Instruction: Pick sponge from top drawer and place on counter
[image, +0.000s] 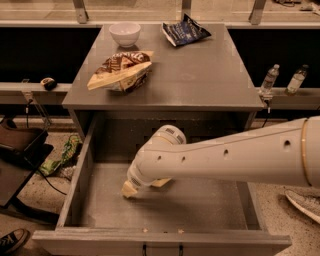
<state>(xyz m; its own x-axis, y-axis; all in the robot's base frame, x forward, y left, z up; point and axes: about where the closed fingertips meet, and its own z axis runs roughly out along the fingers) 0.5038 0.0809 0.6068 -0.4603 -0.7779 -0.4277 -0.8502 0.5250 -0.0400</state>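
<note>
The gripper (130, 188) was down inside the top drawer (79, 172), low over the left-middle of its speckled floor. Only a pale yellowish tip of it showed beneath the white wrist, so it could not be told whether the claw was open, closed or gripping anything. A second pale patch showed just right of that tip, under the arm; what it belonged to could not be told. The sponge could not be made out; the wrist covered that part of the drawer floor.

The white arm (235, 155) reached in from the right, crossing over the drawer's right wall. The drawer stood pulled fully out, its dark handle at the front edge.

Above it, on the counter (205, 75), a brown-and-cream snack bag (120, 71) lay near the left front. A white bowl (124, 33) sat behind the bag, and a dark blue snack bag (185, 31) lay at the back, right of the bowl. Two water bottles (269, 79) stood on a ledge to the right of the cabinet.
</note>
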